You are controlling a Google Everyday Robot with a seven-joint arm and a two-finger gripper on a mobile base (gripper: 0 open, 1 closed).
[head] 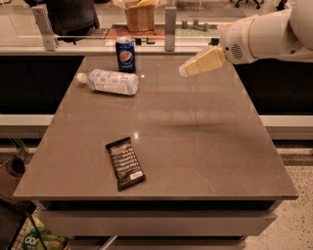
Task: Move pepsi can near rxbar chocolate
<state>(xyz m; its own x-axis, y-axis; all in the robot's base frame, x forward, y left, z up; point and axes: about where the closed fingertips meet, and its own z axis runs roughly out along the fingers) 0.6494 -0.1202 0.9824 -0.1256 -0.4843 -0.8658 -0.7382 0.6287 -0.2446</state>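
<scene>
The pepsi can [125, 54] stands upright at the far left edge of the grey table [205, 146], blue with a silver top. The rxbar chocolate [125, 162] lies flat near the table's front left, black with white text. My gripper [185, 71] hangs above the far right part of the table, its cream fingers pointing left toward the can, about a can's height of air beneath it. It holds nothing. The white arm [264, 33] reaches in from the upper right.
A clear plastic water bottle [109, 81] with a white cap lies on its side just in front of the can. A counter with a cardboard box [140, 14] and a metal post [169, 25] runs behind the table.
</scene>
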